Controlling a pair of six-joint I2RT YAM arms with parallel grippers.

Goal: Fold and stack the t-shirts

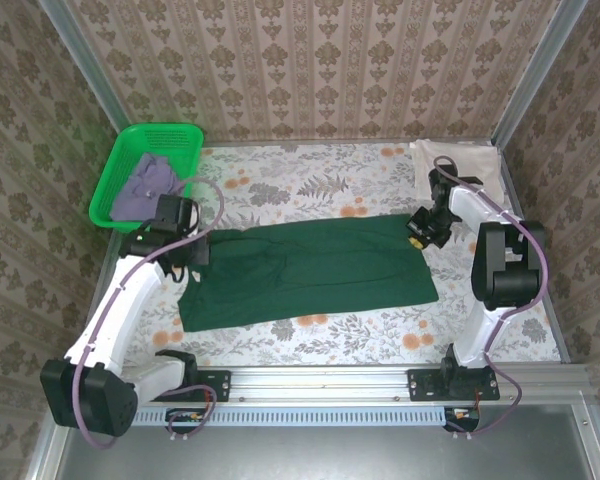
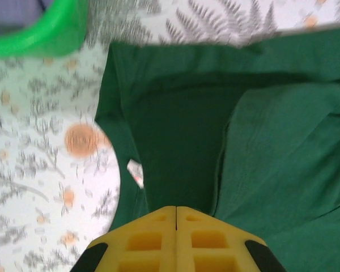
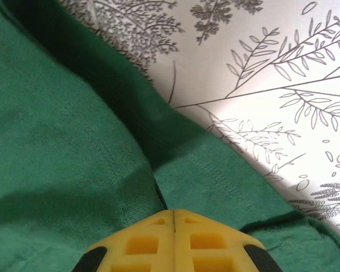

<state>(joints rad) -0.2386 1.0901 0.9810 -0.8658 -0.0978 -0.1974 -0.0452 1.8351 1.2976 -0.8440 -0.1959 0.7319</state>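
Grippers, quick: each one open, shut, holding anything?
Left gripper: shut, over the dark green t-shirt near its collar; a pinch on cloth cannot be told.
Right gripper: shut, over the same shirt; a grip cannot be told either.

Nothing in these views could be read as a word, number or brand. The one label was a small white tag (image 2: pixel 135 171) at the neckline of the dark green t-shirt (image 2: pixel 181 141), toward the left edge of the table (image 2: pixel 39 175). It carried what may have been a reddish mark, too blurred to read as letters.
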